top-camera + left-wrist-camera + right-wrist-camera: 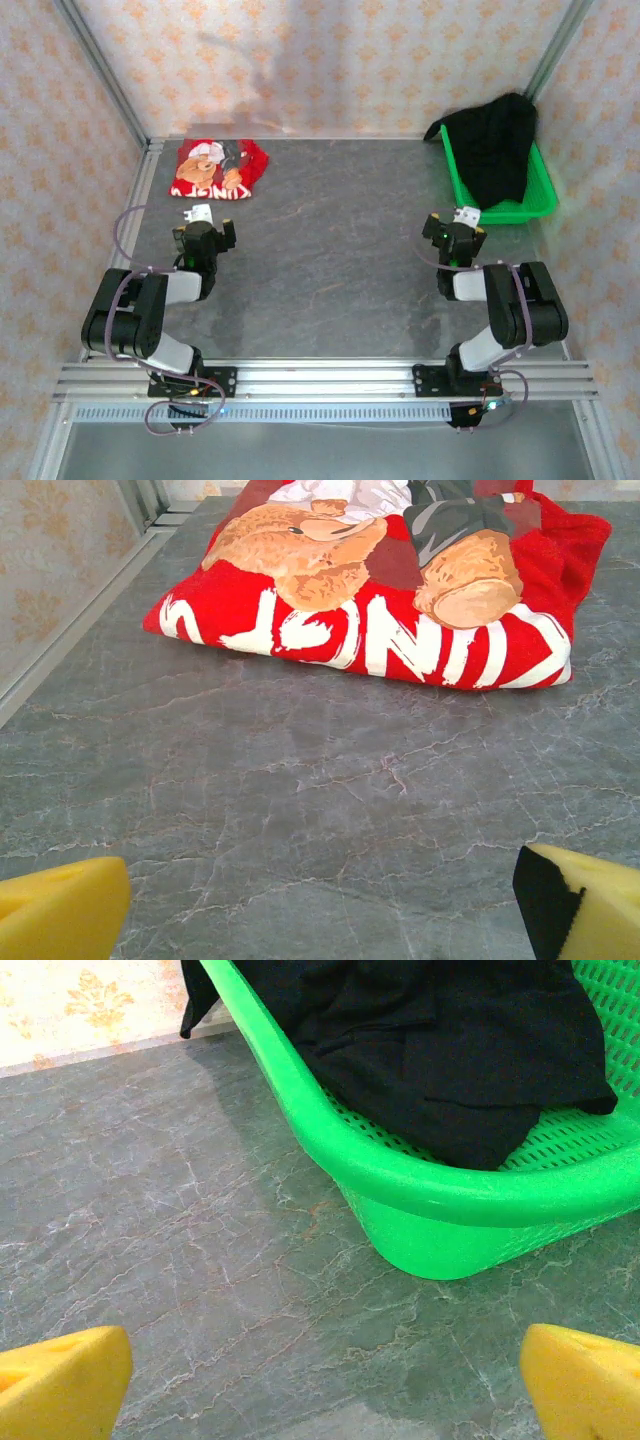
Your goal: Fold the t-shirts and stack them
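Left hand [320,910] and right hand [320,1385] gape wide, empty; the black t-shirt [440,1050] looks limp, best pinched at its near edge

The desk [330,270] has a dark grey top with a marbled pattern of thin pale veins. It is matte and evenly lit, with only soft shadows. Walls [330,60] close it in on the left, back and right, papered in pale cream-pink with a repeating orange floral motif. Slim grey metal posts [101,70] rise at the two back corners, and a metal strip [350,135] runs along the foot of the back wall. Silver aluminium rails [320,380] cross the near edge.
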### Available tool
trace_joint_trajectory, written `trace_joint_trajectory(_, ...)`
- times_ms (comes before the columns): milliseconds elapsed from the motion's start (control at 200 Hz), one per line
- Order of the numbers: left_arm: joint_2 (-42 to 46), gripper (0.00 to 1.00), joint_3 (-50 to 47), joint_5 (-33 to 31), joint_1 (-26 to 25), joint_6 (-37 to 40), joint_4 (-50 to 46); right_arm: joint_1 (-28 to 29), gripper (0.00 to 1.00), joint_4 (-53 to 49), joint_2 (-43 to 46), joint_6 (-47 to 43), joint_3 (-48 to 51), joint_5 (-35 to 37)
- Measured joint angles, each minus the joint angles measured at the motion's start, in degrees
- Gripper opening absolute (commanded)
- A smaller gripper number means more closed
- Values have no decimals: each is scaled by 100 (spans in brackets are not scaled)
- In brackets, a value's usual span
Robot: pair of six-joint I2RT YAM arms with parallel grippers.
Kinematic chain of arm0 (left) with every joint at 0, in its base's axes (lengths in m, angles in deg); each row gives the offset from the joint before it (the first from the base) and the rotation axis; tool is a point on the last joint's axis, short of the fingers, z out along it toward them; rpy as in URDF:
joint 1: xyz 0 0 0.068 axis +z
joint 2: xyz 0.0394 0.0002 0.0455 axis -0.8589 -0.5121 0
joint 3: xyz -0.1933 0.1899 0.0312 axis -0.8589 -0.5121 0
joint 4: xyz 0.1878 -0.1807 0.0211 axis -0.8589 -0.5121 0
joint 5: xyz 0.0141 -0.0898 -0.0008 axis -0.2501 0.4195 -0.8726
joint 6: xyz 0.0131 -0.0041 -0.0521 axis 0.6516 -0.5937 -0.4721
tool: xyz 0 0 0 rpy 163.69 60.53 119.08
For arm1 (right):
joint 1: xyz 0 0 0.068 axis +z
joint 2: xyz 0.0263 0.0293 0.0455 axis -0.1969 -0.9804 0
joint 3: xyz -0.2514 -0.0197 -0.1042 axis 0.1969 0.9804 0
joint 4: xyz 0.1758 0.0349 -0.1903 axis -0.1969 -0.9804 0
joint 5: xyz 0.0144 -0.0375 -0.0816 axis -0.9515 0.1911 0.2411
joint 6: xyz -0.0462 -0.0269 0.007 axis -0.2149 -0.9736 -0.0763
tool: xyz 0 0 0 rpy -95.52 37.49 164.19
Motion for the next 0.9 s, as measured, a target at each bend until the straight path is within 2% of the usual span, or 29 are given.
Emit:
trace_joint_trajectory(781, 0, 100, 2, 2, 0, 0, -9, -4, 99, 2, 0, 0, 0, -7)
trace_joint_trajectory(846, 70, 100, 179, 35, 0, 4, -444, 2, 99, -131, 118, -26, 0, -39)
trace_joint_trajectory(901, 208, 100, 518, 136, 0, 39, -1034, 37, 99, -680, 599, -37, 0, -72)
